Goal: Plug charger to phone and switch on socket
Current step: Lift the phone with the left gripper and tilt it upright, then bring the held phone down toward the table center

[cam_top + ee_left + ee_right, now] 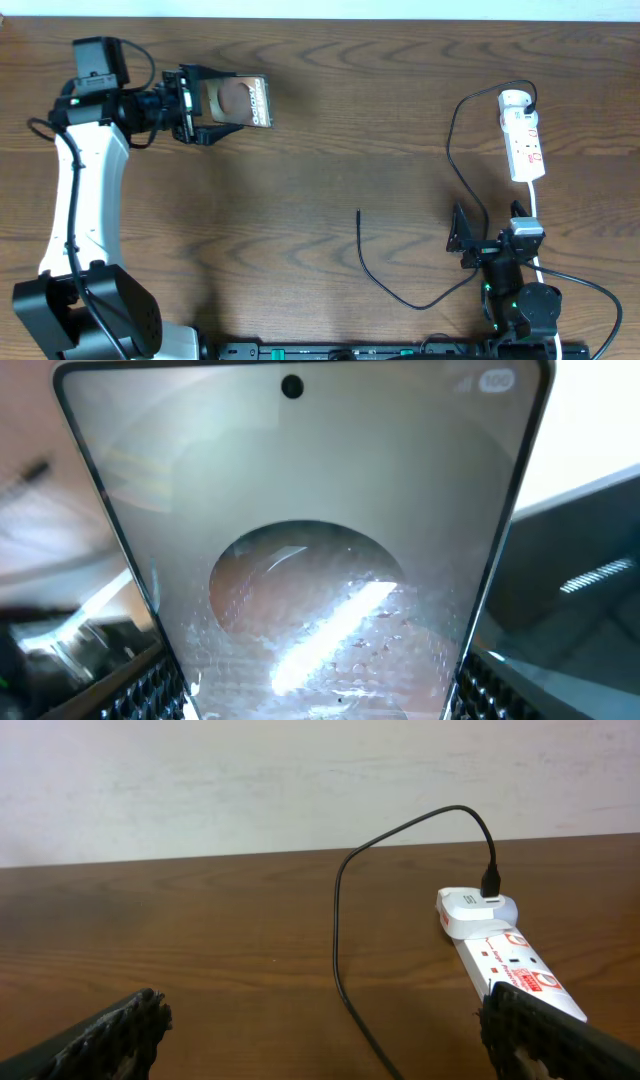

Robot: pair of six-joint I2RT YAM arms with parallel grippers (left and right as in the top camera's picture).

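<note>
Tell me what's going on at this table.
The left gripper holds the phone at the far left. The charger is plugged into the power strip on the right, but its free tip lies loose mid-table, not yet in the phone. The right gripper is open and empty, facing the strip.

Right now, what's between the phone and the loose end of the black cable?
Only bare table lies between the phone and charger tip; overhead view shows it.
</note>
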